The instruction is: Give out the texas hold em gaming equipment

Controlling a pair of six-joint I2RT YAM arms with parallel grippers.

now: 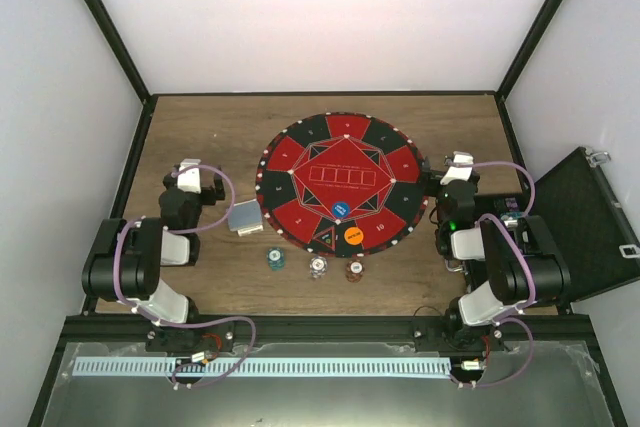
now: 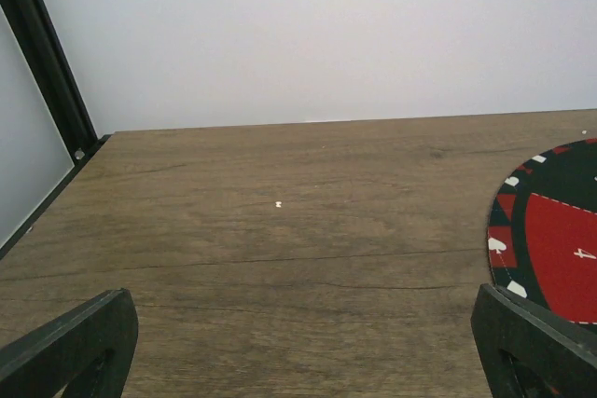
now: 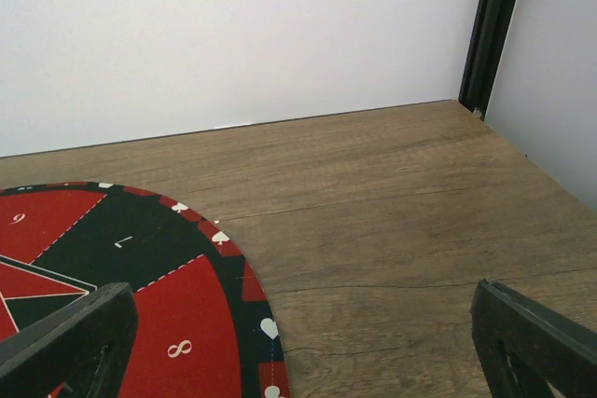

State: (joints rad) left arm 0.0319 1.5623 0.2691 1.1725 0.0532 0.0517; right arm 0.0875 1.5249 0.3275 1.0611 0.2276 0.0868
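I take the round red-and-black mat (image 1: pixel 300 152) as the reference for every position; it lies flat at the middle of the wooden table (image 1: pixel 200 127). The blue button disc (image 1: pixel 341 210) rests on the mat, just on the near side of its centre panel. The orange button disc (image 1: pixel 352 236) rests on the mat's near rim band, close beside the blue one. The deck of playing cards (image 1: pixel 245 217), grey-blue backs up, lies on the wood at the mat's near-left edge; I cannot tell whether it touches the mat. Three small stacks of poker chips stand in a row on bare wood just off the mat's near edge, each apart from its neighbour: the teal stack (image 1: pixel 275 260) on the left, the white stack (image 1: pixel 318 268) in the middle and the maroon stack (image 1: pixel 354 271) on the right. The left gripper (image 2: pixel 300 342) sits left of the mat, on the far side of the card deck from it. Its fingers (image 2: pixel 79 342) are spread wide and hold nothing. The right gripper (image 3: pixel 303 342) sits at the mat's right edge. Its fingers (image 3: pixel 532 342) are likewise spread wide and empty, the left one above the mat's rim. The black case (image 1: pixel 585 222) stands open to the right of the mat, past the right arm.
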